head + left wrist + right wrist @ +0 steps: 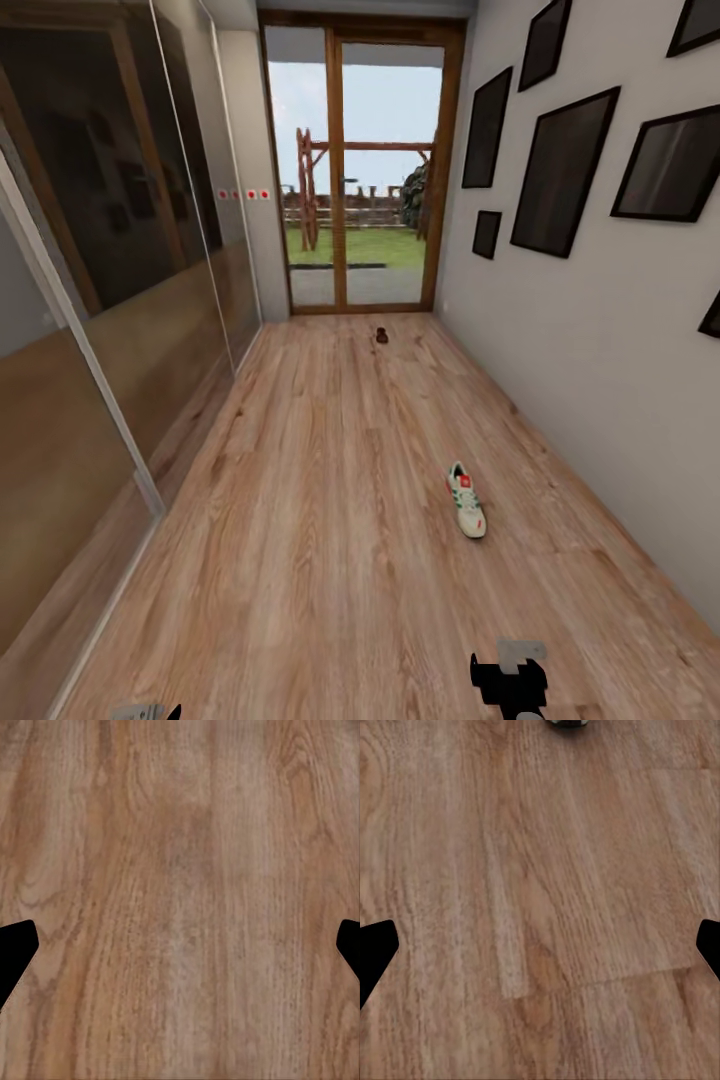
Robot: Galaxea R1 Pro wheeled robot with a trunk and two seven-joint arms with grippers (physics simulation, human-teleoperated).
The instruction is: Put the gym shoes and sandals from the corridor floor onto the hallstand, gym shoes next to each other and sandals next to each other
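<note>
One gym shoe [466,500], white with green stripes and a red-orange patch, lies on the corridor floor [330,520] right of centre, pointing along the corridor. Its edge also peeks into the right wrist view as the gym shoe [566,723]. Far off by the glass door lies a small dark brown thing that looks like a sandal [382,335]. My right gripper [510,688] hangs low over the planks, short of the shoe; my left gripper [150,712] hangs low on the other side. Both the left gripper [180,952] and the right gripper [540,952] are open over bare wood. The hallstand is out of view.
Mirrored sliding wardrobe doors [120,260] line the left side. A white wall with dark picture frames [565,170] bounds the right. A wood-framed glass door [350,170] closes the far end.
</note>
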